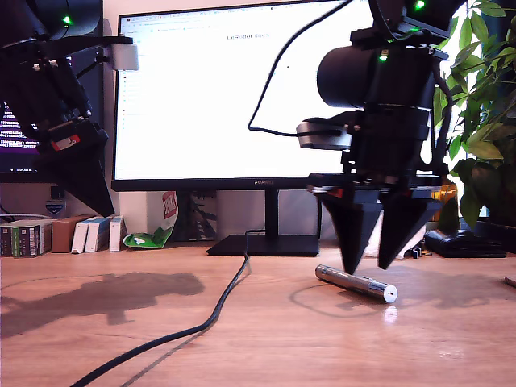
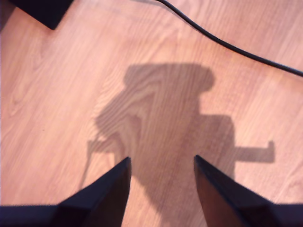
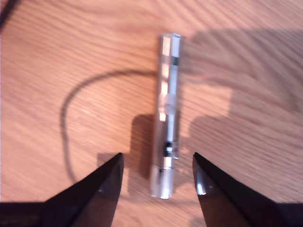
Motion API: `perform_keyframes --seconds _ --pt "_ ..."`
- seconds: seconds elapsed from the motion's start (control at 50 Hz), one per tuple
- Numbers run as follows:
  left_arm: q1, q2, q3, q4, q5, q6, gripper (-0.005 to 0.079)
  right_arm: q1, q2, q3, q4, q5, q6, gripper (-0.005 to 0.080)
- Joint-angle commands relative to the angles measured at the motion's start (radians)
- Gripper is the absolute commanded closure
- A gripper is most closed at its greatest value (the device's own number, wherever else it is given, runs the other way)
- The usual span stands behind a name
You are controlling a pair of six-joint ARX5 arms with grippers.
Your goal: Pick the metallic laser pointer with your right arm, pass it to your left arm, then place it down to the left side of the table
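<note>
The fingers of my second gripper [image 3: 157, 163] stand apart, one on either side of the laser pointer [image 3: 167, 113], which lies flat on the table [image 3: 57, 61] between their tips with nothing gripped yet. In the exterior view the same gripper [image 1: 372, 262] hangs right over the pointer [image 1: 355, 283], its tips close above the barrel or perhaps just touching it; the angle is too low to be sure.

The pointer is a slim, polished metal tube, so I judge it stiff, fairly light and slippery, and ready to roll across the wood if one finger meets it first. The best hold looks to be across the barrel near its middle, closing evenly from both sides. That should leave the pale end cap and the far end free for the other arm to take at the handover.

My first gripper [image 2: 161, 165] is also spread and empty over bare wood. It is held high near the exterior view's left [image 1: 89, 189], well apart from the pointer. A black cable [image 1: 197, 322] runs across the table between the two arms, clear of the pointer.
</note>
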Motion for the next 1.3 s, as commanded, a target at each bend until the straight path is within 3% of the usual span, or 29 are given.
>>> perform_keyframes --seconds 0.0,0.4,0.64,0.8,0.98,1.12,1.28 --pt "-0.006 0.020 -0.005 -0.002 -0.002 0.004 0.0366 0.006 0.010 0.004 0.002 -0.004 -0.003 0.0326" --pt "-0.030 0.020 -0.004 -0.011 -0.039 0.005 0.0366 0.005 0.074 0.004 -0.007 -0.003 -0.007 0.0353" --pt "-0.029 0.020 -0.004 -0.014 -0.051 0.004 0.0366 0.003 0.077 0.004 -0.006 -0.003 -0.020 0.0513" --pt "-0.029 0.020 -0.004 -0.011 -0.051 0.004 0.0366 0.005 0.077 0.004 0.002 -0.003 -0.049 0.0767" --pt "-0.029 0.020 -0.004 -0.001 -0.045 -0.002 0.0366 0.006 0.077 0.014 0.008 -0.004 -0.051 0.0762" --pt "-0.025 0.020 -0.004 0.036 0.025 -0.100 0.0366 0.006 0.056 0.068 -0.044 -0.063 -0.050 0.0762" --pt "0.019 0.020 -0.004 0.105 0.195 -0.270 0.0369 0.006 -0.032 0.128 -0.069 -0.156 -0.047 0.0762"
